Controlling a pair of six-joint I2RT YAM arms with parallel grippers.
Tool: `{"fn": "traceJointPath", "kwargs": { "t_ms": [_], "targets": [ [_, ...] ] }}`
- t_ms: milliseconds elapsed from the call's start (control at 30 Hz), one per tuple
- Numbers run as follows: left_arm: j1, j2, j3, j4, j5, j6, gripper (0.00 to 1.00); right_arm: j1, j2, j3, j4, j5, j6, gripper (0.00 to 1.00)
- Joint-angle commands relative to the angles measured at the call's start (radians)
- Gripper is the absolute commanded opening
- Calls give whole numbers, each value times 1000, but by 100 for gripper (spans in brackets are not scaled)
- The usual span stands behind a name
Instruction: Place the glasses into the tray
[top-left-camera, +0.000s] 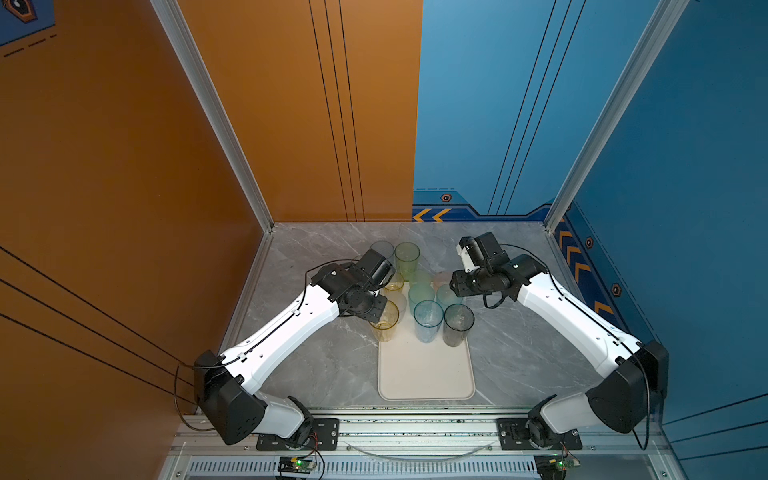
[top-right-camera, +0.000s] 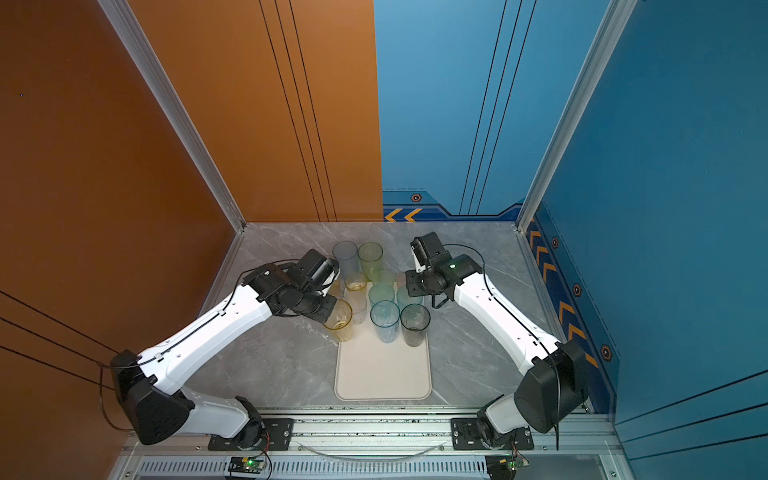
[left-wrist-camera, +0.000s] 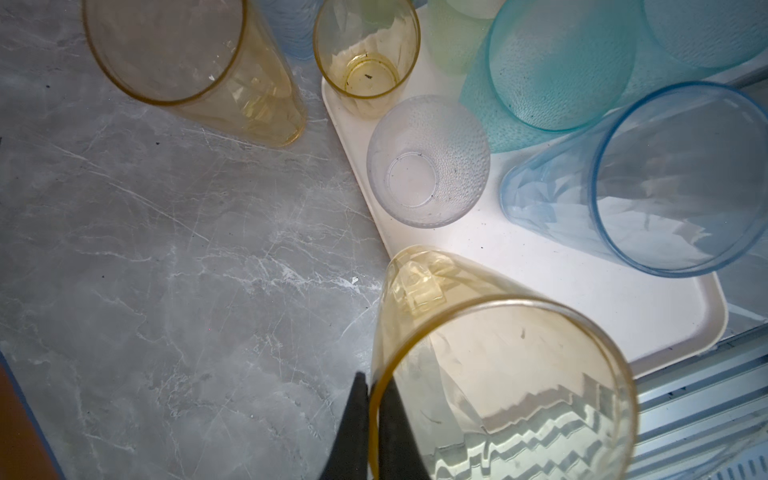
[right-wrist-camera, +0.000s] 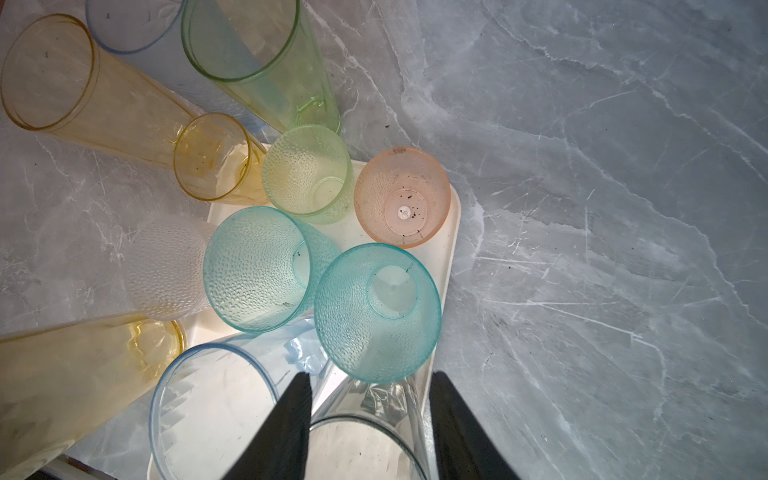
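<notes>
Marble table (top-left-camera: 332, 365); left end effector (left-wrist-camera: 373, 384) pinches mouth-up yellow glass (left-wrist-camera: 498, 374) rim; right end effector (right-wrist-camera: 371, 378): grip unclear.

Both my arms reach inward, elbows out and wrists tipped down, my left hand (left-wrist-camera: 372, 380) pinched shut on a yellow glass (left-wrist-camera: 498, 374) rim, my right hand (right-wrist-camera: 370, 378) with fingers parted.
</notes>
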Motion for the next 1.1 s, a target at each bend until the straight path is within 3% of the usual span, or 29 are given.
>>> {"fn": "traceJointPath", "kwargs": {
  "t_ms": [0,567,1067],
  "targets": [
    [-8,1,-20,43,-28,-26,0,6,-25,-13,4,5,16,46],
    [-40,70,-75,160,1,-34,0,4,-4,-8,3,2,14,46],
    [-48,73,-127,227,-40,-32,0,4,21,2,0,-4,11,46]
  ]
}}
